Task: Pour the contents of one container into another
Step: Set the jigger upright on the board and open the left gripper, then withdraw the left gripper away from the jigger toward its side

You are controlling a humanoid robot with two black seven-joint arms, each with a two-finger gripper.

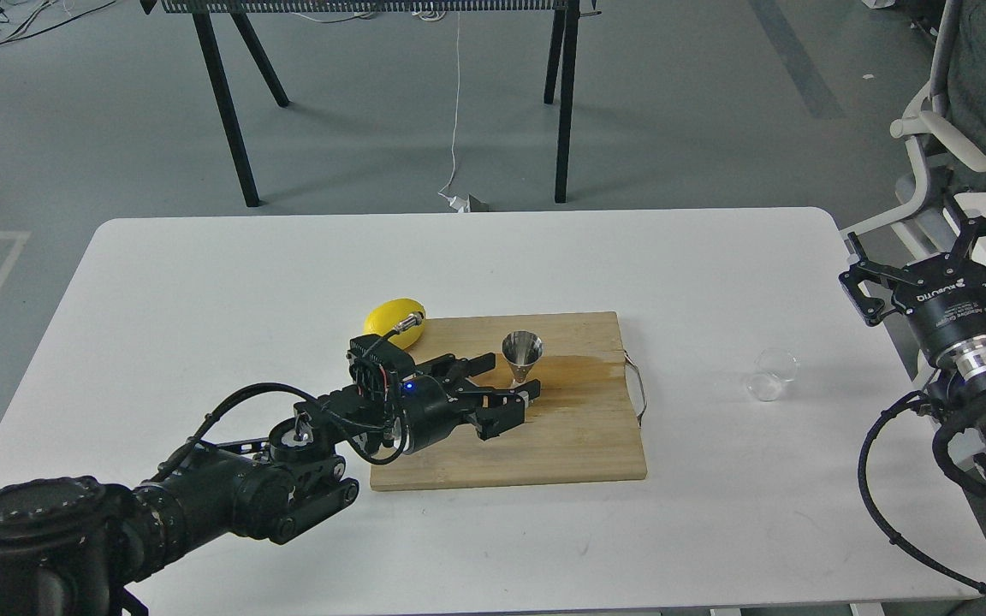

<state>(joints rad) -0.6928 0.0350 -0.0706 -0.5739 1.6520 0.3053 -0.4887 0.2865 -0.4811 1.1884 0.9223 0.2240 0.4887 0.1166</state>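
The steel jigger (523, 352) stands upright on the wooden cutting board (561, 436), near its back middle. My left gripper (512, 377) is open and low over the board. Its fingertips reach the jigger's lower cone from the left, one behind it and one in front; I cannot tell if they touch it. The small clear cup (771, 375) sits on the white table (202, 282), right of the board, and looks empty. My right gripper (925, 255) is open and holds nothing. It hangs at the table's right edge, behind and to the right of the cup.
A yellow lemon (392, 320) lies at the board's back left corner, just behind my left wrist. A darker wet patch (583, 368) marks the board right of the jigger. A white chair (929, 171) stands off the far right corner of the table.
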